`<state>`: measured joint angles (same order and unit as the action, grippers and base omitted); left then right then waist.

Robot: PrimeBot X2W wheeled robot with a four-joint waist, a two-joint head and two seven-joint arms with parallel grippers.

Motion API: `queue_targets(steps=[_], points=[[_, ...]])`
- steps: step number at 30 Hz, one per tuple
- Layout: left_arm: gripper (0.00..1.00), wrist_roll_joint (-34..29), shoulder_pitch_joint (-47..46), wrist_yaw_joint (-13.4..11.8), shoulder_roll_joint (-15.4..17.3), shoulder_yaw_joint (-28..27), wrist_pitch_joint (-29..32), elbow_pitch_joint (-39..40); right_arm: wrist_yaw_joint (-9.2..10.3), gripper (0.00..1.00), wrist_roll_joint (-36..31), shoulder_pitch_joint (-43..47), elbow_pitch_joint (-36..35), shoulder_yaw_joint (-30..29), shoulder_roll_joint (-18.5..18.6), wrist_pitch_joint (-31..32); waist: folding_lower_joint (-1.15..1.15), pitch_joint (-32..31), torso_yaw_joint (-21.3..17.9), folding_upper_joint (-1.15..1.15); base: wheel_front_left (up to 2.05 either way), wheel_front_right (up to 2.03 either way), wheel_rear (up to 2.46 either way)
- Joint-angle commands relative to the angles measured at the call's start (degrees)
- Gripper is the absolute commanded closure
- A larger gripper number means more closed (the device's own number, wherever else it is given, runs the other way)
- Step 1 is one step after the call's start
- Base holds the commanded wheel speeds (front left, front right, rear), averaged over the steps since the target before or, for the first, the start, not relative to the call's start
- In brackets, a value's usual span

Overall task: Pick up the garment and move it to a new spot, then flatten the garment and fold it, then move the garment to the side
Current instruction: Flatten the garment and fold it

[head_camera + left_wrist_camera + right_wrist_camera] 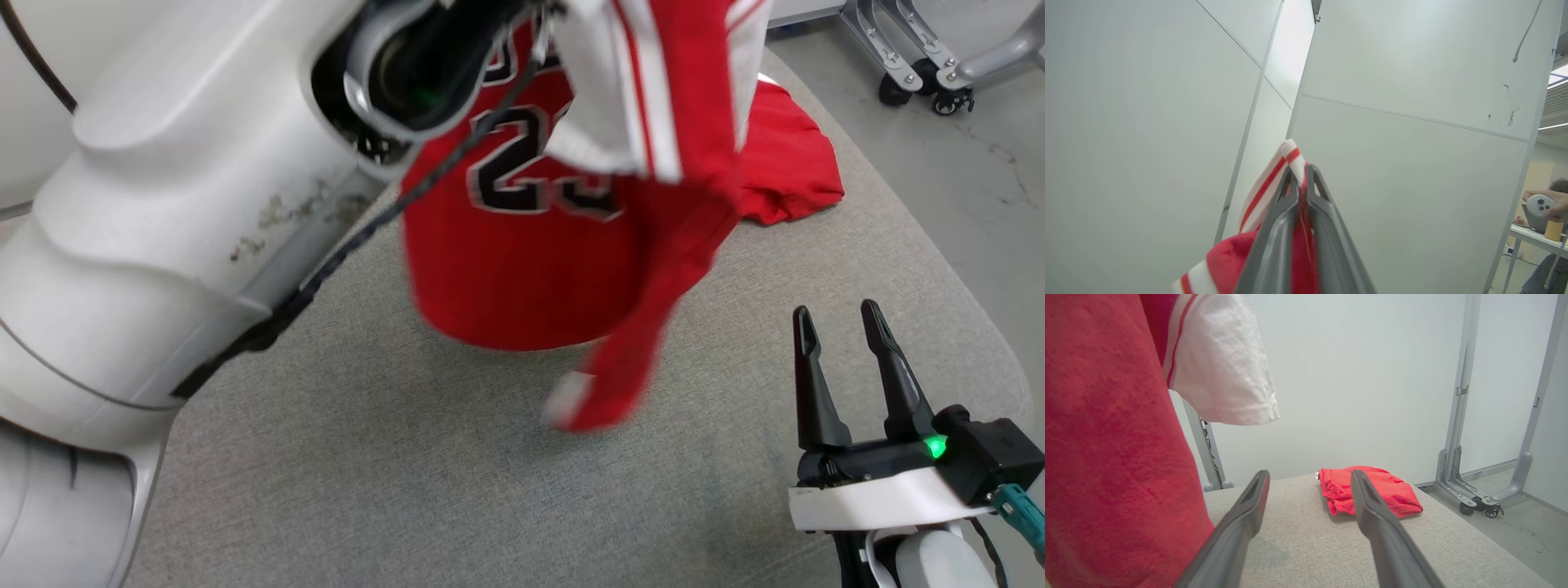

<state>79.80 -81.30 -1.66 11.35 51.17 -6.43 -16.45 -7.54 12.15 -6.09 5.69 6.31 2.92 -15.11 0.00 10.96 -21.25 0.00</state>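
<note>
A red jersey [531, 261] with black numbers and white, red-striped trim hangs in the air above the grey table [408, 474]. My left gripper [1299, 171] is shut on its striped edge [1290, 157], held high and pointing at a white wall. In the head view my pale left forearm [163, 204] fills the left side. In the right wrist view the jersey [1114, 457] hangs at the left with a white sleeve [1224, 375]. My right gripper [839, 322] stands open at the lower right, to the right of the jersey, with nothing between its fingers [1372, 506].
A second red garment [788, 159] lies folded at the table's far right, also in the right wrist view [1396, 490]. Metal stand legs with castors [914, 73] stand on the floor beyond the table. A person's hand holding a controller [1541, 204] shows at the left wrist view's right edge.
</note>
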Motion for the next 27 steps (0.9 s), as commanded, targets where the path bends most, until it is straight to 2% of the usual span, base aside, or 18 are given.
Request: queue_targets(steps=[1, 3, 6, 11, 16, 18, 24, 27], points=[[1.00, -0.11, -0.38, -0.77, -0.07, -0.85, -1.02, -1.17, 0.11, 0.00, -0.26, 0.47, -0.11, -0.23, 0.00, 0.01, 0.00, -0.51, 0.24, 0.00, 0.00, 0.00, 0.00], [1.00, 0.03, 0.41, -1.89, -0.06, -1.73, -2.37, -3.38, 0.11, 0.00, -0.45, 0.87, -0.36, -0.83, -0.02, 0.01, 0.00, -0.77, 0.92, 0.00, 0.00, 0.00, 0.00], [1.00, 1.02, 5.62, -3.27, 2.10, -1.12, -2.08, -4.09, 0.11, 0.00, -0.31, 1.39, -1.01, -2.03, 0.00, 0.01, 0.00, -0.50, 2.59, 0.00, 0.00, 0.00, 0.00], [1.00, 4.10, 20.68, -6.39, 9.63, -0.95, -3.67, -1.41, 0.11, 0.00, -0.82, 2.16, -1.26, -3.17, -0.01, 0.01, 0.00, 0.43, 5.62, 0.00, 0.00, 0.00, 0.00], [1.00, 8.43, 36.81, -8.08, 16.94, -5.29, -7.36, 3.95, 0.11, 0.00, -1.30, 2.53, -1.66, -4.36, 0.08, 0.01, 0.00, 1.36, 7.85, 0.00, 0.00, 0.00, 0.00], [1.00, 10.34, 43.11, -8.50, 18.84, -7.56, -8.09, 6.26, 0.11, 0.00, -1.50, 2.55, -1.75, -4.58, 0.52, 0.01, 0.00, 1.52, 8.64, 0.00, 0.00, 0.00, 0.00], [1.00, 11.24, 56.18, -9.63, 21.34, -12.52, -8.71, 12.39, 0.11, 0.00, -1.58, 2.47, -1.85, -4.68, 1.49, 0.01, 0.00, 2.08, 10.97, 0.00, 0.00, 0.00, 0.00], [1.00, 9.34, 62.45, -10.25, 20.31, -17.06, -8.78, 14.39, 0.11, 0.00, -1.54, 2.62, -1.62, -4.61, 2.09, 0.01, 0.00, 2.32, 12.45, 0.00, 0.00, 0.00, 0.00]])
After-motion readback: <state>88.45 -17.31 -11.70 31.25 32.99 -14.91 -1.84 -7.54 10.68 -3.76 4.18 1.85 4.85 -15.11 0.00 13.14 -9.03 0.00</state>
